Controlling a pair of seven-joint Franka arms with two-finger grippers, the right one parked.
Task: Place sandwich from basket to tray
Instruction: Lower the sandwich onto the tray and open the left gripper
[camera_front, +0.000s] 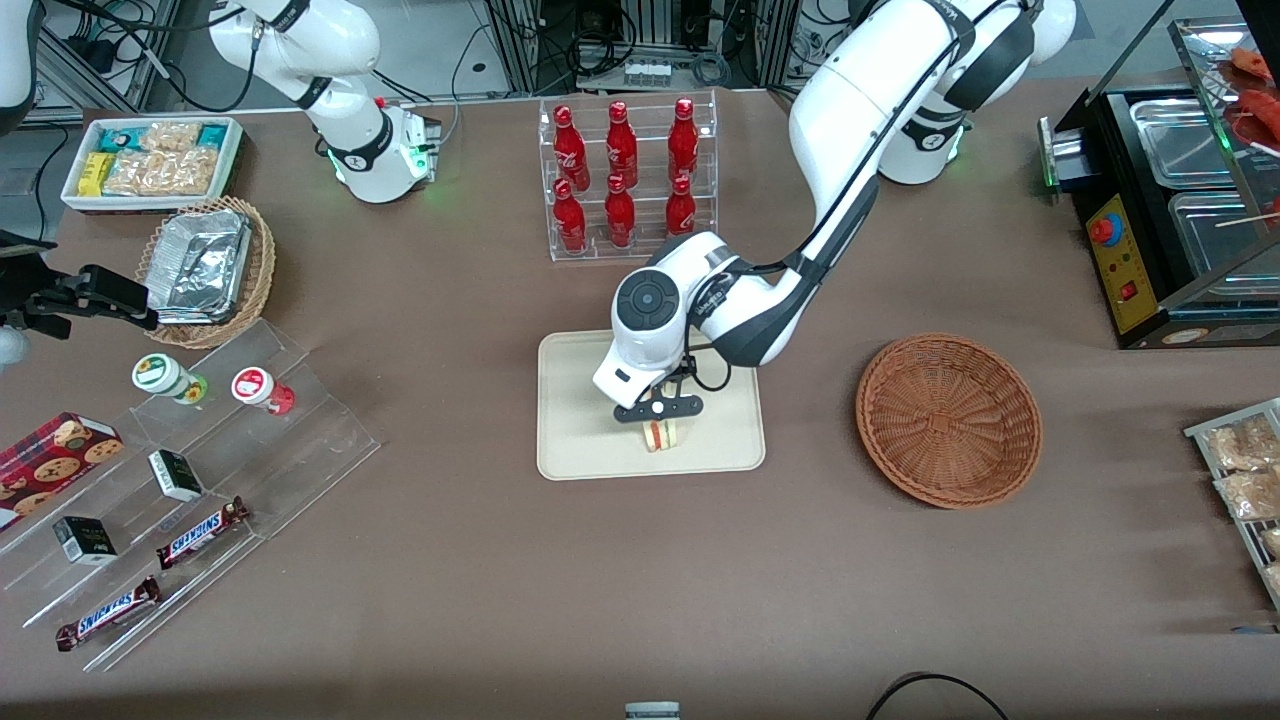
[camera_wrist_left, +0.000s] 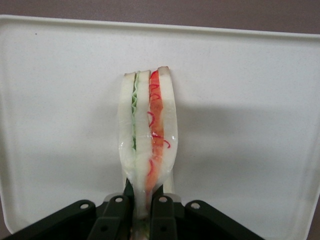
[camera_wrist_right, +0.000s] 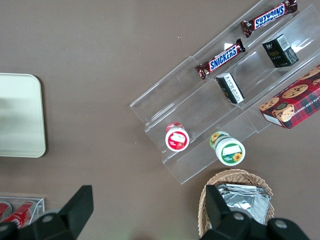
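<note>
Holding the sandwich (camera_wrist_left: 148, 145) pinched between its two fingers, my gripper (camera_front: 658, 408) hangs over the tray (camera_front: 580, 440), toward the edge of it nearer the front camera; the wedge points down from the gripper and, in the front view, looks to be at or just above the tray surface, though I cannot tell whether it touches. The wrist view shows the cut edge straight on; white bread outside, green filling on one side, orange and pink on the other; the fingers (camera_wrist_left: 116, 212) clamp the narrow end, and the slices bulge a little just beyond the pads, so I judge the thing soft and easily crushed. It seems light, and there is a sheen on it that may be a clear wrap; if so it could be slick, and a loose hold might let it slide. The grip as it stands, flat on the two bread faces, looks right to me; squeezing across the filling layers would splay them.

The basket (camera_front: 948, 420) sits empty well off to the gripper's side, toward the working arm's end of the table (camera_front: 640, 600); so the carry looks done, and what remains, I think, is to lower gently, let go, and lift straight up; a thin wedge stood on edge may tip over once released.
</note>
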